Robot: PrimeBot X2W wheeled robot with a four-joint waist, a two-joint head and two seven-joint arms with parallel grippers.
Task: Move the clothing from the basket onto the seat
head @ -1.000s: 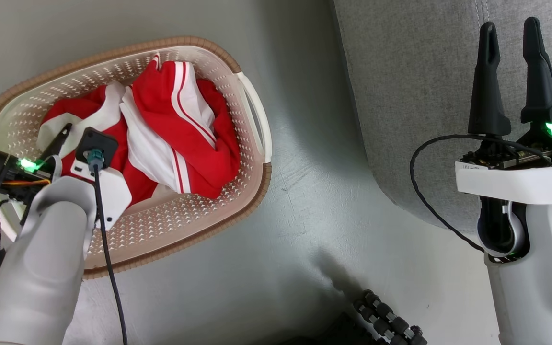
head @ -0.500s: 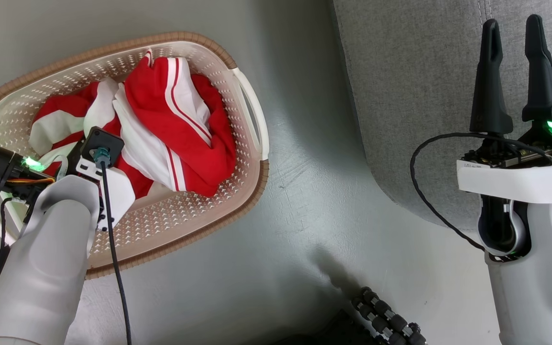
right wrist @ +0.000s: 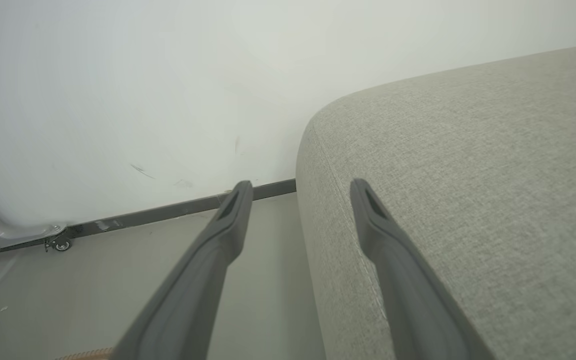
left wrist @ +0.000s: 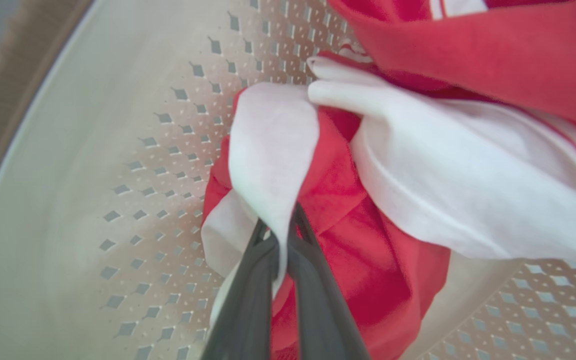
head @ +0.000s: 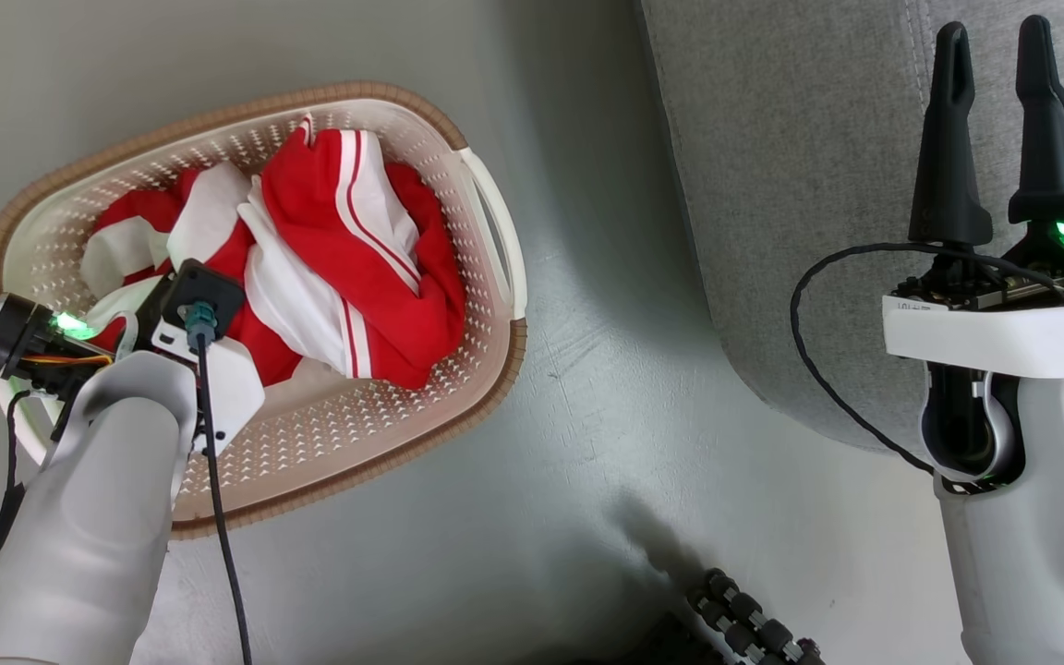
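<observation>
Head view: the clothing (head: 347,268) lay heaped in the basket (head: 486,369), which stood on the floor (head: 606,462) just beside the seat (head: 791,185). No garment was on the seat. My left arm's wrist mount (head: 199,300) sat low over the left end of the pile, hiding the fingers beneath it. One second earlier a dark finger had shown there, spread clear of the fabric. The right gripper (head: 994,32) hovered over the seat's near edge with its fingers apart.

Left wrist view: the left gripper (left wrist: 279,225) was closed on a white fold of the clothing, which rose from between the two fingertips. Red fabric bunched around the fingers. The bundle rested against the basket's perforated wall, and I could not tell whether it had lifted at all. I judged the grasp made and the lift not yet begun.

Right wrist view: the right gripper's fingers stood wide with nothing between them, one over the floor and one over the seat's rounded corner. It had not changed over the last second.

Consequence for the task: the pinch was on a thin fold, so it might slip or bring up one garment alone. I judged that a slow vertical lift clearing the rim was required before carrying across to the seat.
</observation>
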